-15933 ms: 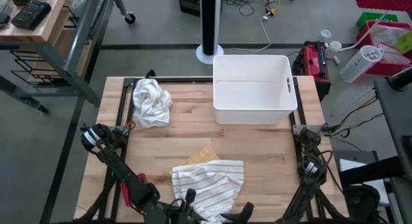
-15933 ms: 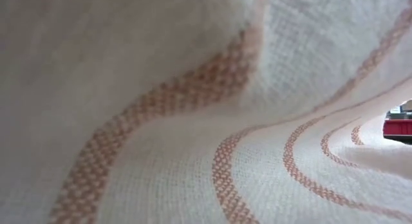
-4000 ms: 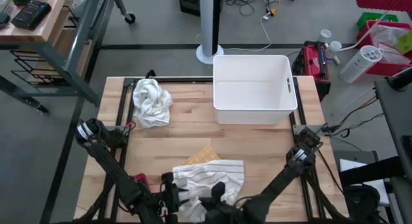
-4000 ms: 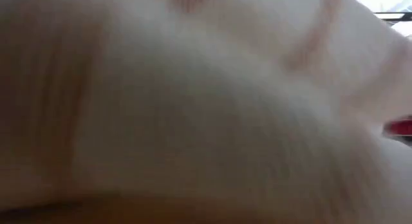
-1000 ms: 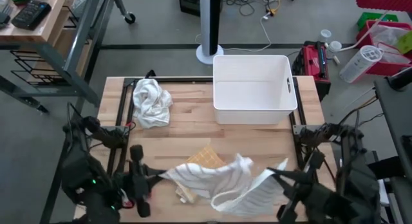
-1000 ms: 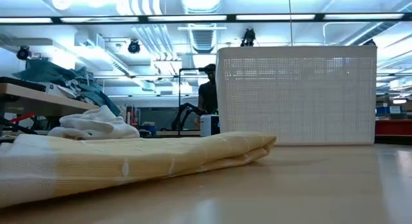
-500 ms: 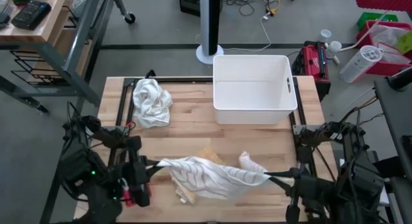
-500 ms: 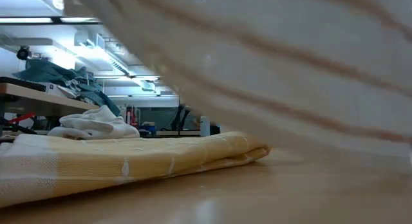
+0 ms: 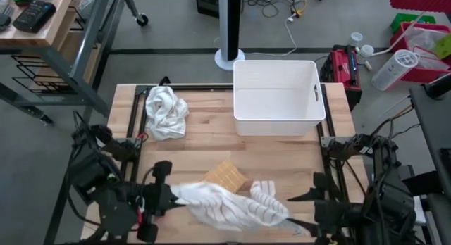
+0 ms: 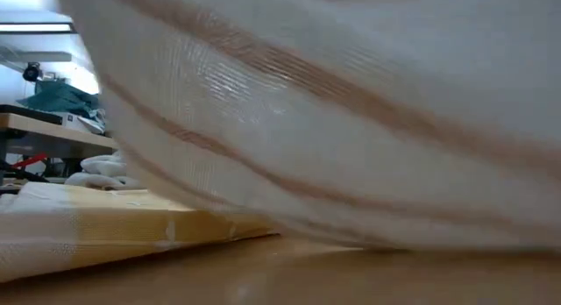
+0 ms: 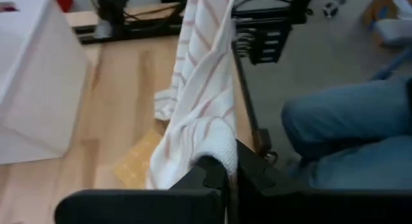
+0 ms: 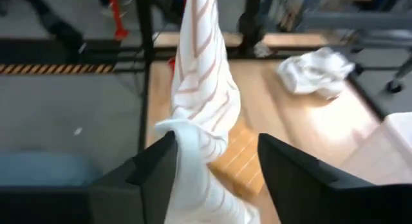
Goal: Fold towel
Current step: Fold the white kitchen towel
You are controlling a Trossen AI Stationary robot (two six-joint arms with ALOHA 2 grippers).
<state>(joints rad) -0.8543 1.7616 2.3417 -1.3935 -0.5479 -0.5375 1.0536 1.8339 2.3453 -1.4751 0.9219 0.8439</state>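
I work in a lab or workshop: my wooden table (image 9: 211,143) stands on a grey concrete floor (image 9: 169,20) strewn with cables (image 9: 282,5), beside cluttered workbenches (image 10: 53,121) and under long ceiling strip lights (image 10: 35,28).

Bright, even light; blurred low-view foreground.

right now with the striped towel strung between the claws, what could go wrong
The right claw stands open around the striped towel, so that end may drop and bunch up. The left claw alone pinches it, so the towel may drag over the yellow cloth and shift it.
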